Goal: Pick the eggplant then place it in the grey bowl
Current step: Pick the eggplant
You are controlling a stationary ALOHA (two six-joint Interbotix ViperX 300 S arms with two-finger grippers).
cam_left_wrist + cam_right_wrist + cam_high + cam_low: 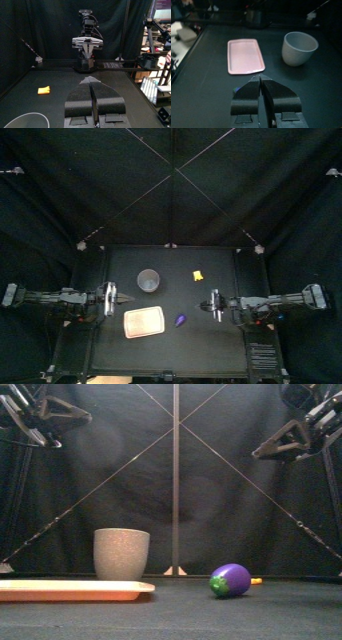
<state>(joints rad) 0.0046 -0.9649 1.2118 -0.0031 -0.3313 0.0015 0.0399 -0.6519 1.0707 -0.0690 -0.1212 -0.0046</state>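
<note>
- Looking at the right fingers (250,97) first, I am seeing them clenched together with no gap and nothing between them. They are hanging above the surface (201,343), touching nothing.
- I am reading the left fingers (80,100) the same way: pressed shut, empty, and held up at the left side near the grey bowl (148,280).
- I am finding the eggplant (182,318) lying on the bare surface between the right fingers and the pink tray (143,322). It is just beside the tray's right edge, and in front of the grey bowl but apart from it.
- I am judging the task to be at its very start: the pick is not yet begun, the eggplant is untouched, and the grey bowl is looking empty in the right wrist view.
- I am expecting the next move to fall to the right fingers, the nearer pair: spreading wider than the eggplant's body, swinging a little toward the middle, then dropping over it.
- I am taking the eggplant to be rounded and smooth, so I am thinking a grip across its thick middle is safer than one near the tip, where it may roll or slip out.
- I am also noting a small yellow toy (197,276) sitting further back, to the right of the grey bowl and out of the way.
</note>
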